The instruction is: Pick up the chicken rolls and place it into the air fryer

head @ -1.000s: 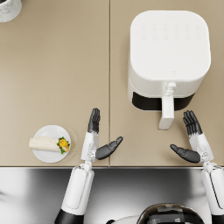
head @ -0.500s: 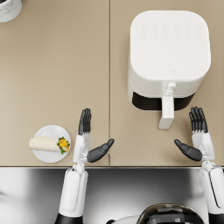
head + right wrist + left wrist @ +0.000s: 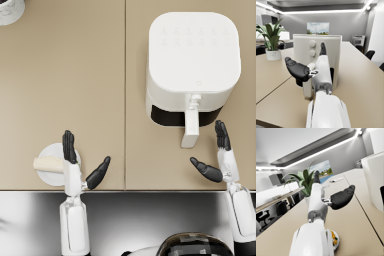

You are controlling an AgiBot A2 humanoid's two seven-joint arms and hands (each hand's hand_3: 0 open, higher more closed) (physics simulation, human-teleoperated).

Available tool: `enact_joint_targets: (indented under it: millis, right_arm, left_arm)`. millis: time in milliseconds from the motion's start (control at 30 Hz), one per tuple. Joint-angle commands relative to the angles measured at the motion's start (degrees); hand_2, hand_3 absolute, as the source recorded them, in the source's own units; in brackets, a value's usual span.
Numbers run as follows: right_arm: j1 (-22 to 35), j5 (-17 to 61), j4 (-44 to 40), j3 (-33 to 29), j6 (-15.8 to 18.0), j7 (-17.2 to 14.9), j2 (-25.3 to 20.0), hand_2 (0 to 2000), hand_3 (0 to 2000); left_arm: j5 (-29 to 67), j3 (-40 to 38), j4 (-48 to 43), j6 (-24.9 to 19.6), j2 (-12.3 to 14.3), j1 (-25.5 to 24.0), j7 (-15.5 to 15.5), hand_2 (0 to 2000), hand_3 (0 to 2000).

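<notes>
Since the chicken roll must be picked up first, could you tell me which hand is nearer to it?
Left. The left hand hovers at the plate with its fingers over the chicken roll; the right hand is far across, beside the air fryer.

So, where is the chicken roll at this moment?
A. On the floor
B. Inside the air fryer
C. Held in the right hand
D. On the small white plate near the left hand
D: the chicken roll lies on the white plate, beside the open left hand.
</notes>
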Motion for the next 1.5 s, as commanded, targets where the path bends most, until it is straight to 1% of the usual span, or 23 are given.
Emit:
enact_joint_targets:
  millis: [33, 133, 333, 367, 400, 433, 467, 533, 633, 767, 867, 933, 1300, 1500]
  right_arm:
    - [0.6, 0.1, -1.5, 0.1, 0.0, 0.0, -0.4, 0, 0]
    - [0.7, 0.2, -2.4, -0.1, 0.0, 0.0, -0.9, 0, 0]
    - [1.6, 0.3, -4.3, -0.7, 0.0, 0.0, -2.0, 0, 0]
    - [1.6, 0.3, -4.3, -0.8, 0.0, 0.0, -2.1, 0, 0]
    - [1.7, 0.3, -4.2, -0.7, 0.0, 0.0, -2.3, 0, 0]
    - [1.9, 0.3, -4.4, -1.0, 0.0, 0.0, -2.5, 0, 0]
    - [1.8, 0.3, -4.5, -0.9, 0.0, 0.0, -2.6, 0, 0]
    - [1.9, 0.3, -4.9, -1.0, 0.0, 0.0, -2.8, 0, 0]
    - [1.8, 0.3, -5.1, -0.8, 0.0, 0.0, -3.2, 0, 0]
    - [2.1, 0.3, -5.4, -0.6, 0.0, 0.0, -3.8, 0, 0]
    - [2.5, 0.3, -5.8, -0.9, 0.0, 0.0, -4.3, 0, 0]
    - [2.6, 0.3, -6.2, -1.3, 0.0, 0.0, -4.5, 0, 0]
    - [3.2, 0.3, -7.8, -0.7, 0.0, 0.0, -5.9, 0, 0]
    - [3.7, 0.3, -8.8, -0.8, 0.0, 0.0, -6.7, 0, 0]
  left_arm:
    - [2.6, -4.7, -2.1, 0.0, 1.2, -2.4, 0.0, 0, 0]
    - [10.3, -8.4, -3.0, 0.0, 2.1, -3.3, 0.0, 0, 0]
    - [25.9, -10.6, -2.3, 0.0, 2.2, -3.4, 0.0, 0, 0]
    - [28.5, -10.8, -2.3, -5.4, 2.1, -3.3, -0.3, 0, 0]
    - [31.1, -11.0, -2.2, -12.4, 2.0, -3.2, -1.2, 0, 0]
    - [33.7, -11.4, -2.4, -17.4, 2.0, -3.3, -2.4, 0, 0]
    - [36.3, -11.9, -2.3, -21.0, 2.1, -3.3, -3.9, 0, 0]
    - [41.5, -13.8, -3.2, -25.1, 2.2, -3.5, -5.7, 0, 0]
    - [49.3, -15.8, -2.3, -28.1, 1.5, -3.1, -7.0, 0, 0]
    - [59.7, -15.1, -0.4, -29.2, 0.5, -2.2, -7.6, 0, 0]
    - [66.8, -14.2, 1.6, -29.5, 1.0, -2.8, -7.6, 0, 0]
    - [69.1, -13.6, 3.0, -29.7, 1.0, -3.0, -7.7, 0, 0]
    - [71.5, -9.8, 14.2, -29.8, 0.0, -0.9, -7.8, 0, 0]
    - [71.6, -8.0, 17.7, -27.0, -0.2, -0.1, -7.5, 0, 0]
